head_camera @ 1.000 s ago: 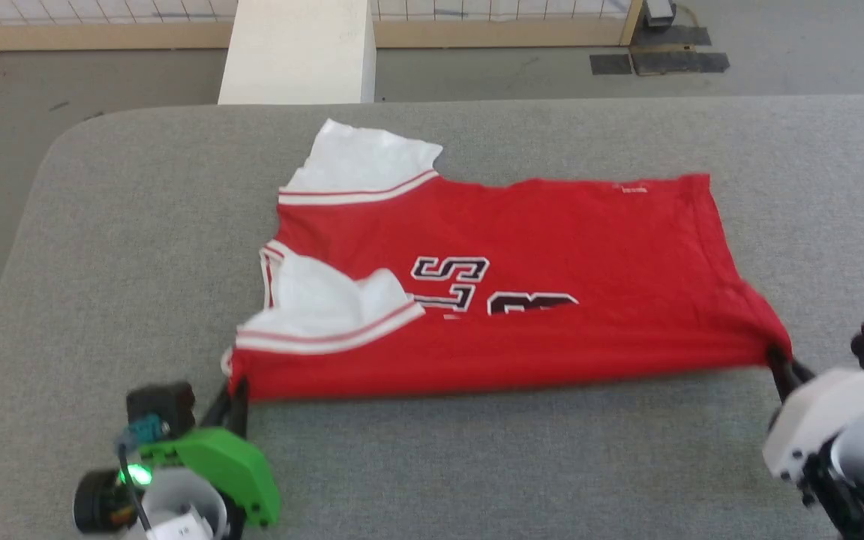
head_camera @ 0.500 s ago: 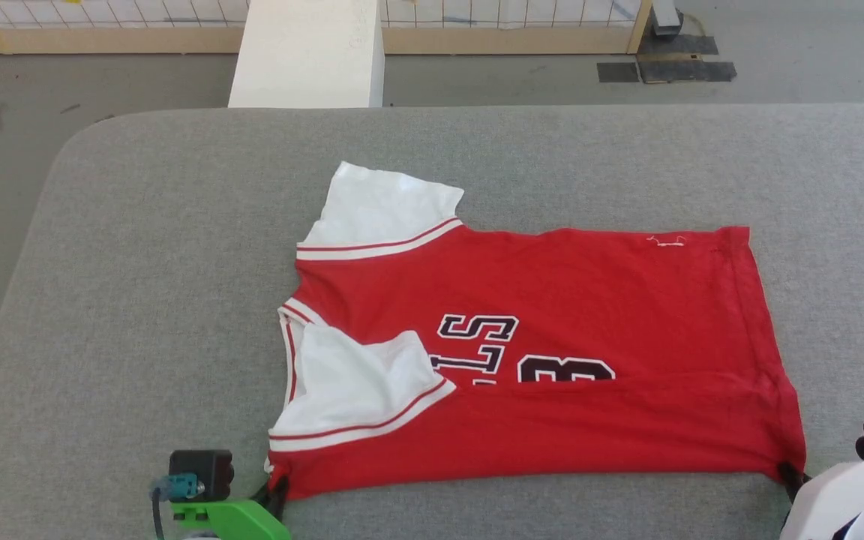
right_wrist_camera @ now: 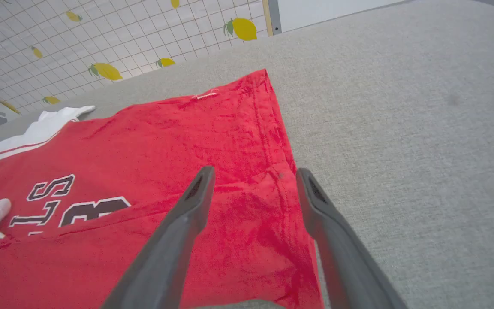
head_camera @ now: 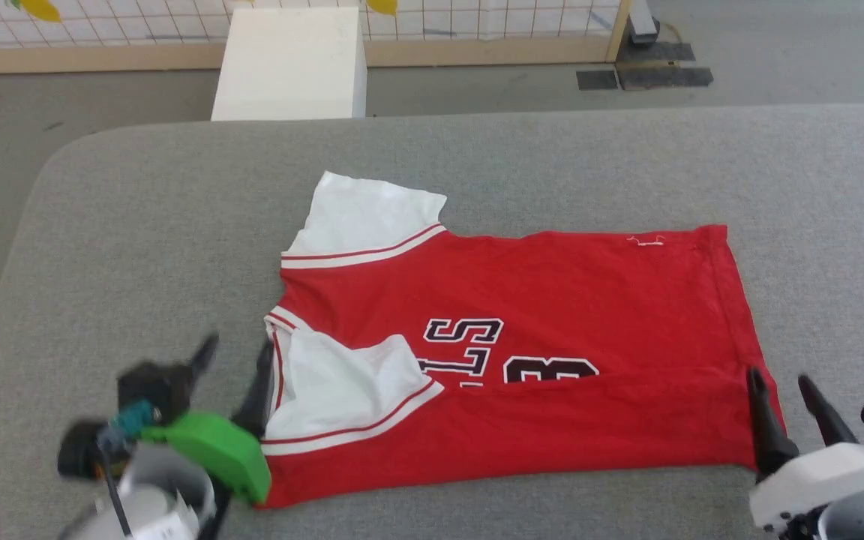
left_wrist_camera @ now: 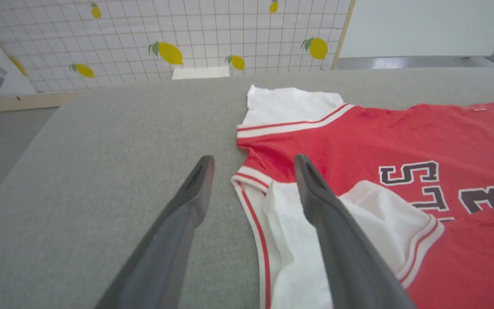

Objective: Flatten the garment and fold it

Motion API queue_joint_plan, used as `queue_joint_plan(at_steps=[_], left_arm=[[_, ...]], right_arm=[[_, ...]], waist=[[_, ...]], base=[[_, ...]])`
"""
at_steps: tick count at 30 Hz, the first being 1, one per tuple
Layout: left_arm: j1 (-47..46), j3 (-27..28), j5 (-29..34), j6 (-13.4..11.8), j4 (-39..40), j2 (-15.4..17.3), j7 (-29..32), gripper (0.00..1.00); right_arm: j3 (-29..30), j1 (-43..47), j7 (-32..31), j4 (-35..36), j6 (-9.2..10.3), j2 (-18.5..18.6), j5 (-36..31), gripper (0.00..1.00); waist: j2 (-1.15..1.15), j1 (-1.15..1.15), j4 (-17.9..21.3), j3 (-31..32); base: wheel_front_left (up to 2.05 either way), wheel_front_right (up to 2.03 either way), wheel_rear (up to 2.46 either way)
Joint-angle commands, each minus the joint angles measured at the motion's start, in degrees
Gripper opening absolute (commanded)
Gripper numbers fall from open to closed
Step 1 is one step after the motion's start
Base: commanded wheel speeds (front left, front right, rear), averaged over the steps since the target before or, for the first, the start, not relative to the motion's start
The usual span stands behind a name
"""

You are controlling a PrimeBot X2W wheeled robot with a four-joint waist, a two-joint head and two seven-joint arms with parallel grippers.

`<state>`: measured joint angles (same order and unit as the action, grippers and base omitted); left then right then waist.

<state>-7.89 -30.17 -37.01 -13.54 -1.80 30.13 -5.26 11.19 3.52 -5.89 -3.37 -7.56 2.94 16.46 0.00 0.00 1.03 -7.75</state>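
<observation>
Jaws of left gripper (head_camera: 237,346) and right gripper (head_camera: 780,377) gape empty at edges of garment (head_camera: 552,300).

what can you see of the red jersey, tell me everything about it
The garment is a red jersey-style shirt of soft, slightly wrinkled cloth, lying sideways on the gray padded table, neck toward the robot's left. Its white short sleeves have red-and-white striped trim; the far one lies spread, the near one is folded onto the chest. The near long edge is folded over, hiding part of the black-and-white lettering. The open left gripper straddles the neckline, the open right gripper the hem.
</observation>
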Motion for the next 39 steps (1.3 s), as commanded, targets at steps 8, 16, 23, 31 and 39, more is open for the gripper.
queue_joint_plan(at_steps=[8,16,23,31,39], left_arm=[[-20.8,0.6,2.7,9.6,-8.6,2.2,0.3,1.00],[-42.0,-0.3,-0.2,18.0,-20.5,4.4,16.8,1.00],[-52.9,0.2,-4.1,18.4,-26.7,5.0,31.5,1.00],[-55.6,-0.2,-6.5,13.1,-26.9,7.1,47.7,1.00],[-53.2,-0.3,-7.4,8.0,-23.1,8.8,54.1,0.44]], right_arm=[[-5.8,-5.8,11.8,5.0,0.08,-0.1,-4.1,1.00],[-9.9,-12.0,15.0,3.9,0.08,-0.1,-3.8,1.00],[-12.3,-15.4,17.0,3.4,0.08,-0.1,-2.4,1.00],[-14.1,-16.8,18.0,3.3,0.08,-0.1,-1.1,1.00],[-15.8,-18.0,18.4,2.1,0.08,-0.1,-0.4,1.00]], waist=[[0.00,0.00,3.8,-8.4],[0.00,0.00,8.7,-17.4],[0.00,0.00,12.2,-22.7],[0.00,0.00,14.2,-25.6],[0.00,0.00,14.7,-26.4]], base=[[0.00,0.00,0.00],[0.00,0.00,0.00],[0.00,0.00,0.00],[0.00,0.00,0.00],[0.00,0.00,0.00]])
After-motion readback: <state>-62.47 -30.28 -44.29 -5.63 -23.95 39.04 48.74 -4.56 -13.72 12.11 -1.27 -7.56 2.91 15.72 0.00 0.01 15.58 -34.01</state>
